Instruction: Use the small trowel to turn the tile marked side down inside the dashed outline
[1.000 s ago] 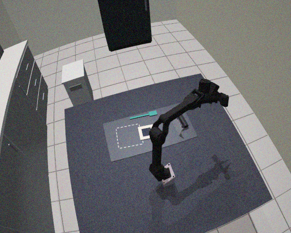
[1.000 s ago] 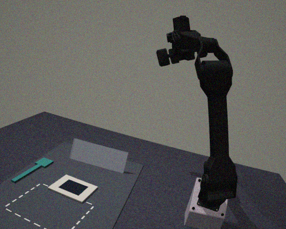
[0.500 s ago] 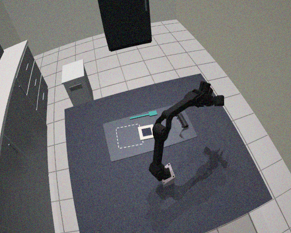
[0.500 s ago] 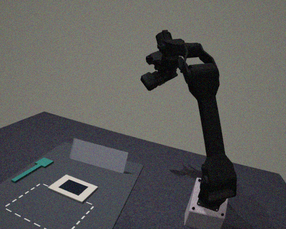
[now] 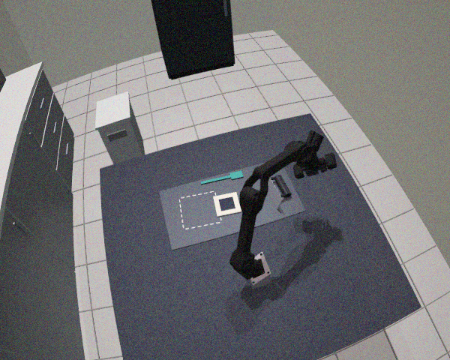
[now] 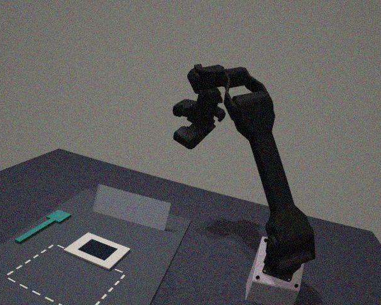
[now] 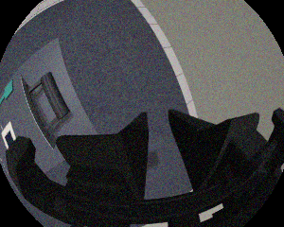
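Note:
The white tile [image 5: 227, 204] [image 6: 97, 250] lies flat on the grey mat [image 5: 186, 236] [image 6: 151, 249] with its dark marked square facing up. It lies right beside the dashed outline [image 5: 197, 194] [image 6: 28, 261]. The teal trowel [image 5: 222, 178] [image 6: 41, 226] [image 7: 2, 97] lies flat at the mat's far edge, beyond the outline and the tile. My gripper [image 5: 326, 161] [image 6: 185, 139] [image 7: 157, 115] hangs high in the air past the mat's other end, far from both. Its fingers stand close together with only a narrow gap, and nothing is between them.
A pale upright panel [image 5: 281, 205] [image 6: 131, 206] stands on the mat's end nearest the gripper, with a small dark cylinder [image 5: 281, 186] beside it. The arm's base [image 5: 260, 271] [image 6: 272, 282] sits on the dark table. A grey cabinet [image 5: 116, 124] and a black block [image 5: 194, 34] stand on the floor behind.

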`<state>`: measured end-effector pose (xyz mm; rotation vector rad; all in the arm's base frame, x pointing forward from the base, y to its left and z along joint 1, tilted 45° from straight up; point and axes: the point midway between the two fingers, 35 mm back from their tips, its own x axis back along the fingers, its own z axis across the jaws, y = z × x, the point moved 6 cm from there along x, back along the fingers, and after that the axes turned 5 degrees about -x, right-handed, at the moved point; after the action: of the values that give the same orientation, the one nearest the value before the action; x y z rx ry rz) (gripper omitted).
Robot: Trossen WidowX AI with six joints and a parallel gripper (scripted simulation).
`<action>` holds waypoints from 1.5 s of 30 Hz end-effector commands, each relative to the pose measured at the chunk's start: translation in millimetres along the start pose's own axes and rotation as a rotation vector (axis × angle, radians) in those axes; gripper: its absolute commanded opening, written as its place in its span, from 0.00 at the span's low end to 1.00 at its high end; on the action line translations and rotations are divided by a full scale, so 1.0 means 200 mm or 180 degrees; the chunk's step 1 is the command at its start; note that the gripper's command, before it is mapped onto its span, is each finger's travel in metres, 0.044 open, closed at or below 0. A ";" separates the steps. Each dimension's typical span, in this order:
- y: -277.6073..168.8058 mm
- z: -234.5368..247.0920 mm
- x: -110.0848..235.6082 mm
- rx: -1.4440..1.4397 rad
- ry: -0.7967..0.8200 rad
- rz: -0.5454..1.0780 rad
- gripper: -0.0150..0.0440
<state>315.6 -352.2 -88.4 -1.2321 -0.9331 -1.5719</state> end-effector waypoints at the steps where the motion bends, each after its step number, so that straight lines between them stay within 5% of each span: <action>1: -0.01 0.10 -0.09 0.0271 0.0329 0.0171 0.42; 19: -0.11 0.52 -0.32 0.1135 0.1716 0.0700 0.42; 45: -0.17 0.66 -0.31 0.1138 0.1736 0.0705 0.42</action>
<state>327.1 -211.3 -125.3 -0.5869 -0.6533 -1.3797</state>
